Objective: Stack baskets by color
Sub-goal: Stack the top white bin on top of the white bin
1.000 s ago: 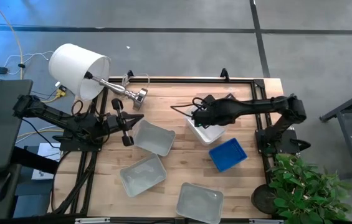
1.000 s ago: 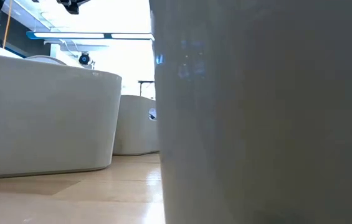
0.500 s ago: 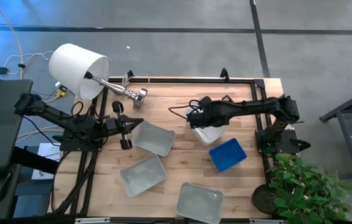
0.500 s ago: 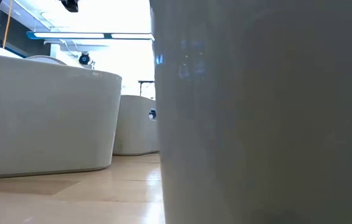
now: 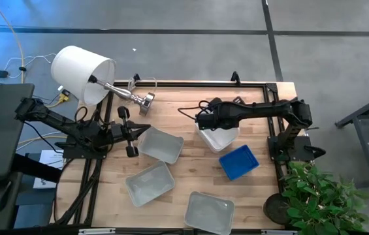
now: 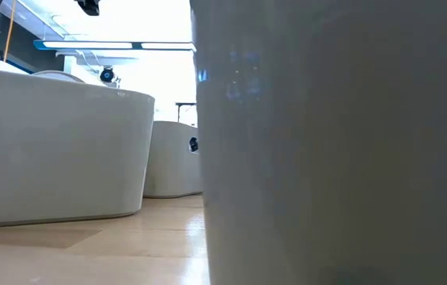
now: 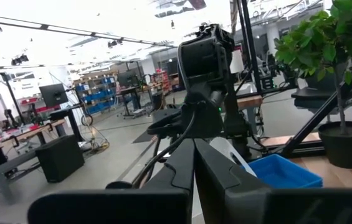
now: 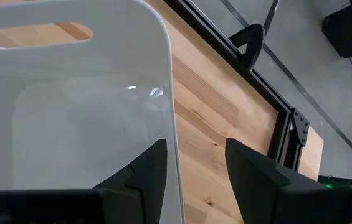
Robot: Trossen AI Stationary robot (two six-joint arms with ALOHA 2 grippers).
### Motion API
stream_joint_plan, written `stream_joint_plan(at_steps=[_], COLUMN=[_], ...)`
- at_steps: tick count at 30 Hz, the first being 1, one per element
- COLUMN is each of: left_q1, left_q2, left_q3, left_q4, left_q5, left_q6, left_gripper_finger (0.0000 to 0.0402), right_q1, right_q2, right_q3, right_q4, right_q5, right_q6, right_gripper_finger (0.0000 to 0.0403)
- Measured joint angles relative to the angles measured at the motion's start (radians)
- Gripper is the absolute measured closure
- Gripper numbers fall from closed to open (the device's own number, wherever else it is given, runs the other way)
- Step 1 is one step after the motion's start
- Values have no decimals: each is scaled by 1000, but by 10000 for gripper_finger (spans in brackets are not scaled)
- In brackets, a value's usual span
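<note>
My right gripper (image 5: 204,122) reaches in from the table's right side and is part open over a white basket (image 5: 219,138) at the middle far part of the table. Just near of it, a blue basket (image 5: 239,162) rests bottom down on the wood. Three pale grey baskets (image 5: 161,144) (image 5: 149,183) (image 5: 209,212) sit apart on the left and near parts. My left gripper (image 5: 146,127) hovers shut beside the far grey basket, touching nothing. The left wrist view shows the blue basket (image 7: 281,171) and the white one (image 7: 232,152). My right gripper has the white basket's side wall (image 8: 174,155) between its fingers, one finger (image 8: 147,171) inside the basket and the other (image 8: 250,168) outside. The fingers slant down from the table's right. The basket stands on the table below them.
A white lampshade (image 5: 80,72) on a metal stand lies over the table's far left corner. A potted plant (image 5: 321,196) stands off the near right corner. In the low view pale basket walls (image 6: 326,158) (image 6: 57,150) block most of the sight. Bare wood lies between the baskets.
My right gripper has moved a little toward the table's left edge and down. The white basket has not moved. The other baskets have stayed where they were.
</note>
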Motion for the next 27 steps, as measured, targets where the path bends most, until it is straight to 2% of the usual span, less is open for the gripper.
stream_joint_plan(at_steps=[12,27], left_q1=[0,0], left_q2=[0,0], left_q3=[0,0], left_q4=[0,0], left_q5=[0,0], left_q6=[0,0], left_gripper_finger=[401,401], right_q1=[-5,-24], right_q2=[0,-1], right_q3=[0,0], right_q4=[7,8], right_q5=[-6,-27], right_q6=[-2,-10], right_gripper_finger=[260,392])
